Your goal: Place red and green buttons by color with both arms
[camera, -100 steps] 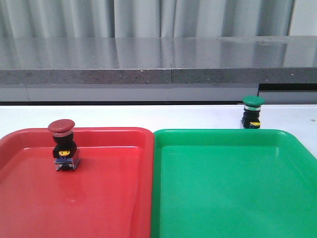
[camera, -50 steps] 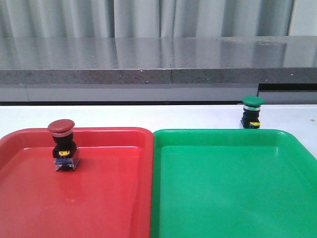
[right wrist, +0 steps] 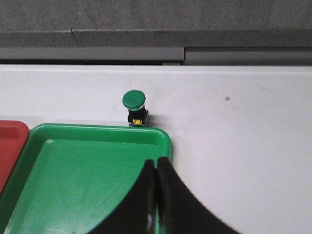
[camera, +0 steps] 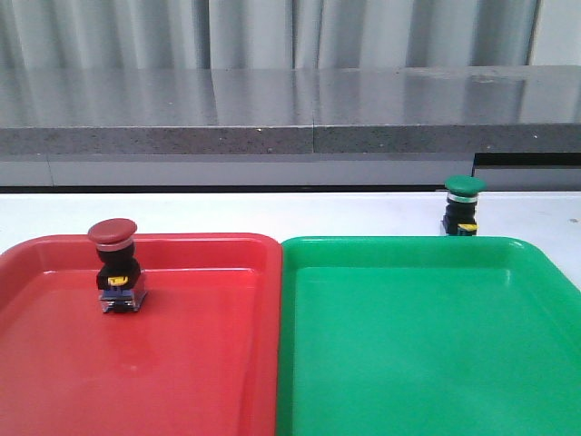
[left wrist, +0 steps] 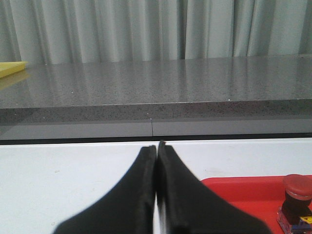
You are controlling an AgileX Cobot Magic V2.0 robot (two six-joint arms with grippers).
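- Front view: the red tray (camera: 182,363) fills the lower left of the frame; the green tray (camera: 427,363) fills the lower right. Their inner rims run side by side at the centre, touching or nearly so.
- Red button (camera: 115,265): stands upright inside the red tray, in its far left part, near the far rim. Dark red cap on top, black body with a yellow mark below.
- Green button (camera: 462,206): stands upright on the white tabletop (camera: 318,213), just beyond the far rim of the green tray, right of centre in the frame. It is outside the tray.
- Neither arm appears in the front view.
- Left hand (left wrist: 157,151): bottom centre of the left wrist view. The two black fingers are pressed together at the tips and grip nothing. The red button sits at the lower right edge of this view, on a corner of the red tray, well apart from the hand.
- Right hand (right wrist: 156,163): bottom centre of the right wrist view, above the green tray near its right rim. The fingers meet with no visible gap and grip nothing.
- In the right wrist view the green button sits just above centre, close beside the outer edge of the green tray's rim, apart from the hand.
- A grey stone ledge (camera: 290,113) and pale curtains (camera: 272,32) span the upper part of the front view.
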